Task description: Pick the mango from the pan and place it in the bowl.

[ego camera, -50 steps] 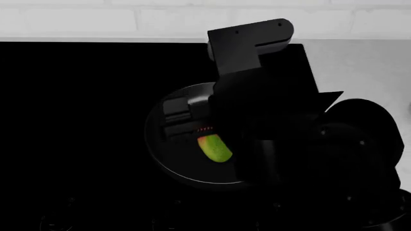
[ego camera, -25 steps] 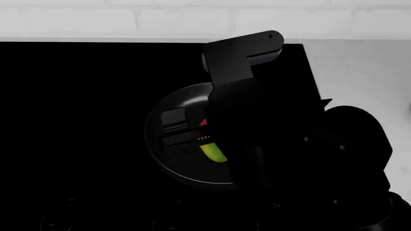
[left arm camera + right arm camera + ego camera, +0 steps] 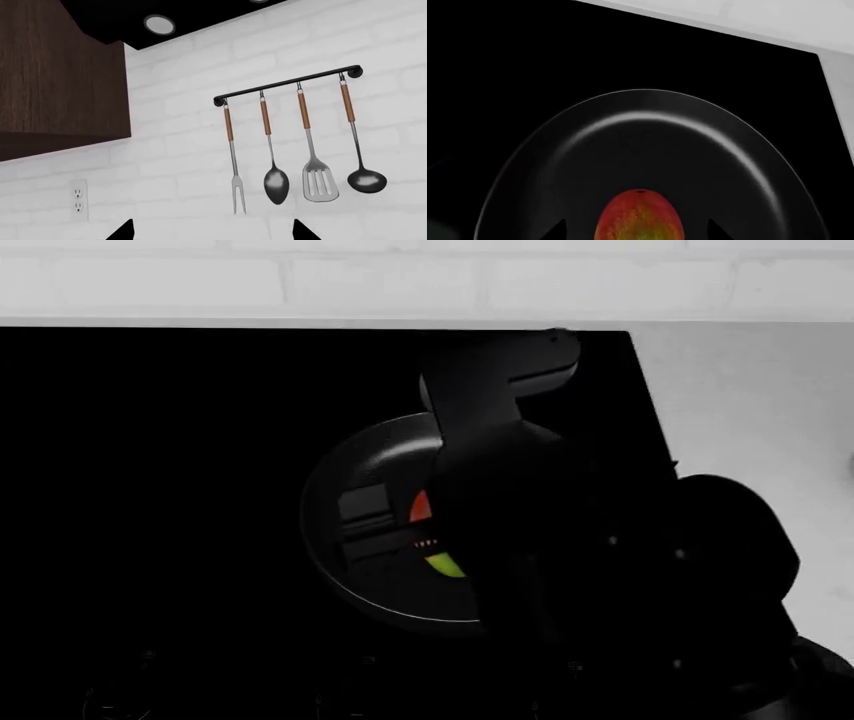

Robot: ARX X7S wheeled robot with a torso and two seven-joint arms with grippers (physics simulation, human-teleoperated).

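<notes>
Your right end effector (image 3: 400, 525) hangs low inside the pan (image 3: 350, 585), its two dark fingers standing apart on either side of the mango (image 3: 434, 540), with no contact that can be confirmed. In the head view only slivers of the mango show past the arm: a red patch toward the wall side and a green patch toward the robot side. In the right wrist view the mango (image 3: 639, 219) lies on the pan's floor (image 3: 647, 150), red end pointing to the far rim, with the two fingertips (image 3: 557, 231) flanking it. The pan rests on a black cooktop (image 3: 160, 490); grey tabletop (image 3: 747, 400) lies beyond it. Your left end effector's fingertips (image 3: 123, 232) are spread apart, empty, facing a white brick wall with a utensil rail (image 3: 287, 85).
</notes>
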